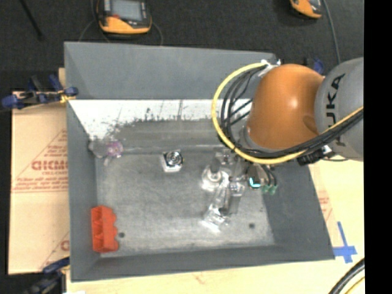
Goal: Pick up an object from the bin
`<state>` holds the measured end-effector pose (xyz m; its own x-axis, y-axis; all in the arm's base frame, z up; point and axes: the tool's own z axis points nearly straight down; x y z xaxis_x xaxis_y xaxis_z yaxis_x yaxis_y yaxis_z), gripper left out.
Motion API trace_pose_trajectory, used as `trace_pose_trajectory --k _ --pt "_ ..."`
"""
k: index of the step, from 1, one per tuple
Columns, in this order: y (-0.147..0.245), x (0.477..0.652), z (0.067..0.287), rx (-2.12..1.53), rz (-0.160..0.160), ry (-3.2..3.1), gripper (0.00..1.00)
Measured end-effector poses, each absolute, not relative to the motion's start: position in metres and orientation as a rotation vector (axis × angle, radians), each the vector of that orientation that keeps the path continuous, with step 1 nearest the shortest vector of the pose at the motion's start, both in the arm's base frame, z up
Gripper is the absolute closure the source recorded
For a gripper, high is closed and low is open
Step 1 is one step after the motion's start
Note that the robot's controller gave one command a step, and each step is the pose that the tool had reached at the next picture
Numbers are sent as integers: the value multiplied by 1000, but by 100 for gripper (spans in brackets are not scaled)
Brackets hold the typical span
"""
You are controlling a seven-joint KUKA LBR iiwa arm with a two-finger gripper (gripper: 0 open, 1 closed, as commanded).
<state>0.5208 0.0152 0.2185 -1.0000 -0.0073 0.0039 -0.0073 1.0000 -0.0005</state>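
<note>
The pincer (222, 192), whose opening cannot be told, hangs over a small clear glossy plastic piece (214, 219) lying well right of the red-orange ribbed plastic block (104, 228); the piece is probably light, stiff and slippery, best gripped across its narrow middle.

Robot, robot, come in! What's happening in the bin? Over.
Gripper low in bin, right of middle. Clear shiny piece at its tip, hold unclear. Metal bit and red block lie apart, not blocking.
</note>
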Motion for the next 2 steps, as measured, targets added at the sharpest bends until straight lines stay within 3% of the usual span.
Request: trace_pose_trajectory --k 1,2 --pt "-61 525 86 929 1 -3000 0" --pt "-59 549 70 1548 2 -2738 0"
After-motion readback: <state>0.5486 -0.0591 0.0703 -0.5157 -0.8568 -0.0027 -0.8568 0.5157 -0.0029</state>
